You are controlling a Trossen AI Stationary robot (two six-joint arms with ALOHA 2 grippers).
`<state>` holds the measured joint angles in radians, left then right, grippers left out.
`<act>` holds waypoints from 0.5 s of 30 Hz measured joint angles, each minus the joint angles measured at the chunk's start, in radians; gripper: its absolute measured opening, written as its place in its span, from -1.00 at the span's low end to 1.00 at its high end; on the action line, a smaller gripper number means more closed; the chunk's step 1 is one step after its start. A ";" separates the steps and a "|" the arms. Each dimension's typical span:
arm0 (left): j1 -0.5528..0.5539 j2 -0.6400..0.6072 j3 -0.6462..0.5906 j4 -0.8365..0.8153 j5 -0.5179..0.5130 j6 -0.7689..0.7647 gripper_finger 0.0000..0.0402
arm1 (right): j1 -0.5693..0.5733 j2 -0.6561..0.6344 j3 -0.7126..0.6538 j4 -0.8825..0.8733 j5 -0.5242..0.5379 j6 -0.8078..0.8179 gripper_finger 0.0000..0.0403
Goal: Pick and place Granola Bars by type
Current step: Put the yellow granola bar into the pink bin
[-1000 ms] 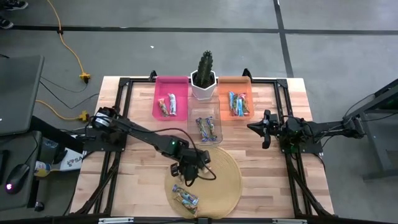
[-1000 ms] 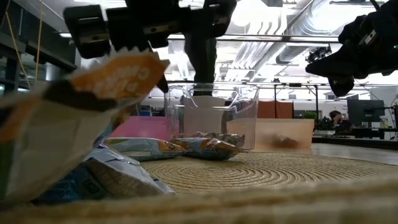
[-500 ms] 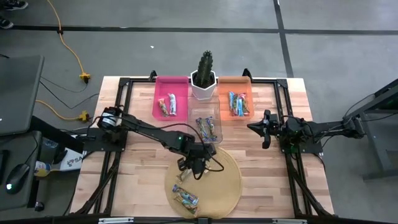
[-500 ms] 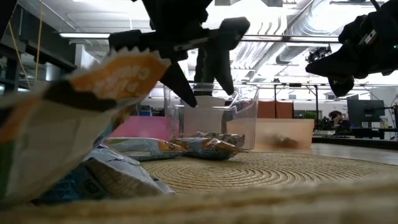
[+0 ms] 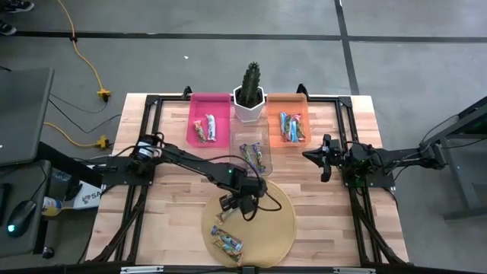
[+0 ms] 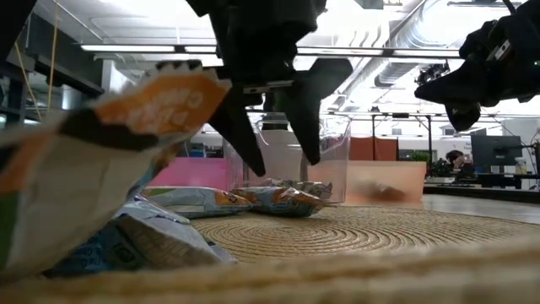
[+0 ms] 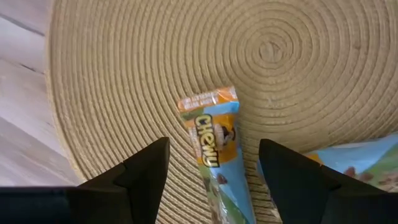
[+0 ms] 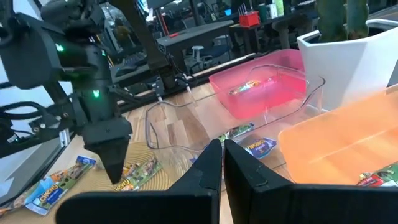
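The wooden surface [image 5: 167,221] carries a round woven mat [image 5: 278,228] at the 6 o'clock edge in the high view, and three bins along the far side: a pink bin [image 5: 199,103] toward 11 o'clock, a clear bin [image 5: 262,148] in the middle just beyond the mat, and an orange bin [image 5: 297,103] toward 1 o'clock, each already holding bars, with a potted cactus [image 5: 249,95] between pink and orange

The left gripper [image 5: 242,204] hangs over the mat's far half, fingers spread wide and holding nothing. Seen from its wrist, a blue and orange granola bar [image 7: 211,146] lies flat on the weave directly under the gap, its long axis running roughly from 12 to 6 o'clock in that picture, so the open fingers stand either side of its narrow width. A second blue wrapper [image 7: 360,165] lies just beside it, near one finger, and looks the likeliest thing to be nudged on the way down

More granola bars [image 5: 227,242] sit in a small heap at the mat's 7 o'clock rim, well apart from the gripper

The right gripper [image 5: 326,158] waits closed and empty at 3 o'clock, well apart from the mat; the left arm is clearly the nearer. Bare mat lies open toward 3 o'clock
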<state>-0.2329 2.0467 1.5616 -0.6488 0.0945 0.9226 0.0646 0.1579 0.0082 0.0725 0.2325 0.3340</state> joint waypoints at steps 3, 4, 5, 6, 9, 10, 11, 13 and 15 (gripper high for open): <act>0.006 0.002 -0.001 0.034 0.005 -0.002 0.22 | 0.000 0.001 0.000 -0.004 0.000 0.001 -1.00; 0.007 0.002 -0.001 0.046 0.009 -0.009 0.22 | 0.000 0.001 0.000 -0.003 0.000 0.000 -1.00; 0.011 0.002 -0.001 0.050 0.010 -0.012 0.22 | 0.000 0.001 0.000 -0.004 0.000 0.000 -1.00; 0.013 0.002 -0.001 0.048 0.013 -0.015 0.22 | 0.000 -0.001 0.000 -0.004 0.000 0.001 -1.00; 0.024 0.015 0.000 0.058 0.019 -0.021 0.22 | 0.000 -0.001 0.000 -0.002 0.000 0.000 -1.00; 0.025 0.021 0.000 0.057 0.020 -0.023 0.22 | 0.000 -0.001 0.000 -0.001 0.000 0.000 -1.00; 0.026 0.024 -0.003 0.042 0.023 -0.034 0.22 | 0.000 -0.001 0.000 -0.001 0.000 0.002 -1.00; 0.033 0.036 -0.001 0.056 0.029 -0.037 0.22 | 0.000 0.000 0.000 -0.004 0.000 0.000 -1.00; 0.031 0.047 0.000 0.051 0.030 -0.045 0.22 | 0.000 0.000 0.000 -0.002 0.000 0.001 -1.00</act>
<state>-0.2024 2.0933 1.5618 -0.5974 0.1249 0.8777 0.0645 0.1575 0.0080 0.0701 0.2326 0.3350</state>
